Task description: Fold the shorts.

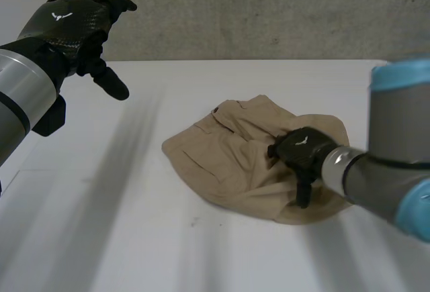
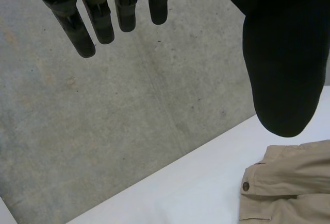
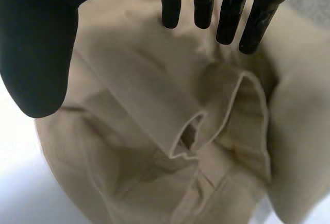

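The white worktop (image 1: 121,225) stretches under both hands, with a grey wall (image 1: 235,10) beyond their fingertips; the tan shorts (image 1: 222,158) lie rumpled under the right hand (image 1: 302,148), well apart from the left hand (image 1: 70,20); the right hand is over the creased middle of the cloth, fingers (image 3: 170,7) straight and thumb spread wide, gripping nothing; the left hand hangs raised off to the side, fingers (image 2: 77,23) straight, empty; a small button (image 2: 246,186) sits at the shorts' waistband, below the left thumb.
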`<action>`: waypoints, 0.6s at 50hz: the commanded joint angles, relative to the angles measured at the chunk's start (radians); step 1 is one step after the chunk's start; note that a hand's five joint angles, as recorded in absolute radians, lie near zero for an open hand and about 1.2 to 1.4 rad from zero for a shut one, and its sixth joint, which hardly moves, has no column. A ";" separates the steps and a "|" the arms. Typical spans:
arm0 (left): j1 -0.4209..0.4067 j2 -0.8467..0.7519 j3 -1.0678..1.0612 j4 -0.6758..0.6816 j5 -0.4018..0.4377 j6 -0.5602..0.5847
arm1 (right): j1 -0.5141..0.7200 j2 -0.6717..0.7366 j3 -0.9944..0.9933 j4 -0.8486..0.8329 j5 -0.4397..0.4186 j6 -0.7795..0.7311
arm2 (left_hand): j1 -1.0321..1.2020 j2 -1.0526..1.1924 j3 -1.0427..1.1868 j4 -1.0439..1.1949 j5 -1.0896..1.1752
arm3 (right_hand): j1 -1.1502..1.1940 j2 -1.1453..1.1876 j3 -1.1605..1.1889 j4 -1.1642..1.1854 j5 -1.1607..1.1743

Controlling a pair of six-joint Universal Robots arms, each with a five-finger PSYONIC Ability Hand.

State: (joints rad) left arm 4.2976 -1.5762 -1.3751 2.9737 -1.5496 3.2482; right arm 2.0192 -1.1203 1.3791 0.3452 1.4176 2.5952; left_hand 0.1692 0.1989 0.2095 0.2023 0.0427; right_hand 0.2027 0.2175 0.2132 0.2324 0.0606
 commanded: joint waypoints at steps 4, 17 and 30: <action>-0.001 0.008 -0.002 0.001 0.000 -0.004 | 0.026 0.071 -0.098 -0.175 0.072 0.006 | 0.005 -0.024 -0.035 -0.028 -0.043 | 1.194 1.179 1.183 1.164 1.161; 0.002 0.059 0.005 0.008 -0.006 -0.008 | 0.118 -0.200 -0.777 -0.496 0.035 0.262 | 0.005 -0.024 -0.035 -0.028 -0.043 | 1.194 1.179 1.183 1.164 1.161; 0.010 0.090 0.002 0.045 -0.009 -0.011 | 0.133 -0.243 -0.347 -0.414 0.029 0.292 | 0.005 -0.024 -0.035 -0.028 -0.043 | 1.194 1.179 1.183 1.164 1.161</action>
State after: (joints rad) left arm 4.3066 -1.4936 -1.3709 3.0134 -1.5578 3.2369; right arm 2.1468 -1.3751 0.7201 -0.1588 1.4456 2.9010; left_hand 0.1692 0.1989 0.2095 0.2023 0.0427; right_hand 0.9954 1.1734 1.1783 1.1884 0.9883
